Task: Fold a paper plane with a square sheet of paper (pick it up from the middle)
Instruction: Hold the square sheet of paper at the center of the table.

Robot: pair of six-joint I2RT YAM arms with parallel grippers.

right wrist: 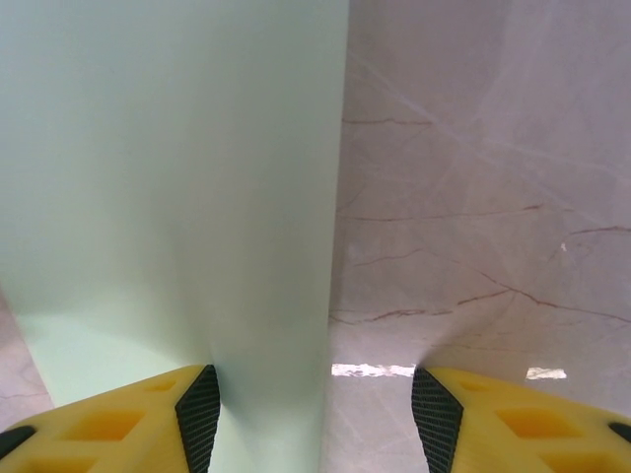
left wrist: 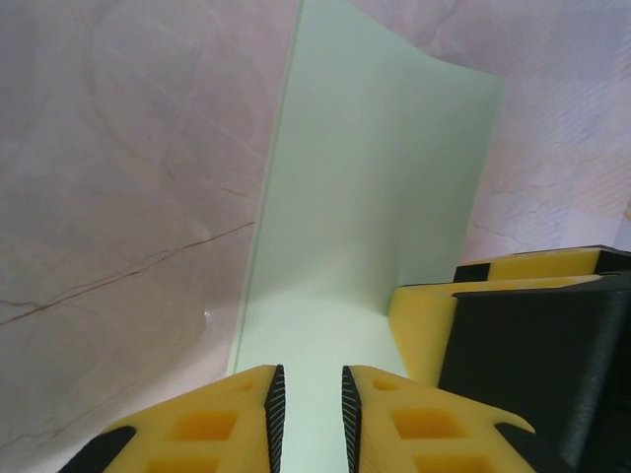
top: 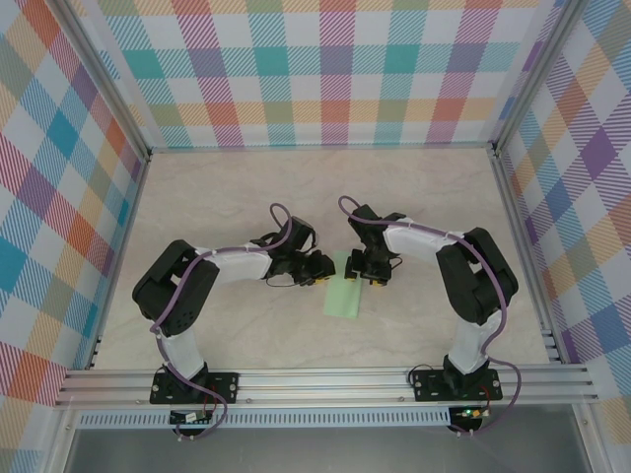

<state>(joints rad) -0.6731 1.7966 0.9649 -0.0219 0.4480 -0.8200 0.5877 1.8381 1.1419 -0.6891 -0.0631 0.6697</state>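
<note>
While both arms bend in toward each other just beyond the middle of the front rail (top: 325, 379), the sheet of paper (top: 345, 298) lies between them on the marble-look table (top: 246, 197). From the top cam it looks like a narrow pale mint strip, long side running away from the rail, so prob folded over already, not a full square.

Left gripper (top: 317, 274) sits about midway along the sheet, on the rail's left-hand side. In its wrist cam the jaws are nearly together w/ just a slim gap btw the black pads (left wrist: 274, 409). Green paper (left wrist: 375, 197) shows thru that gap, but I can't tell if the pads actually touch it. One of the right gripper's yellow fingers (left wrist: 424, 325) is right next to it, resting at the paper.

Right gripper (top: 367, 268) is also about midway along the sheet, on the rail's right-hand side. Its jaws are wide apart (right wrist: 315, 414), not clamped on anything. A raised band of the sheet (right wrist: 148, 197) runs up btw the fingers, hard against the left pad (right wrist: 199, 414), and bare table shows by the other pad.
</note>
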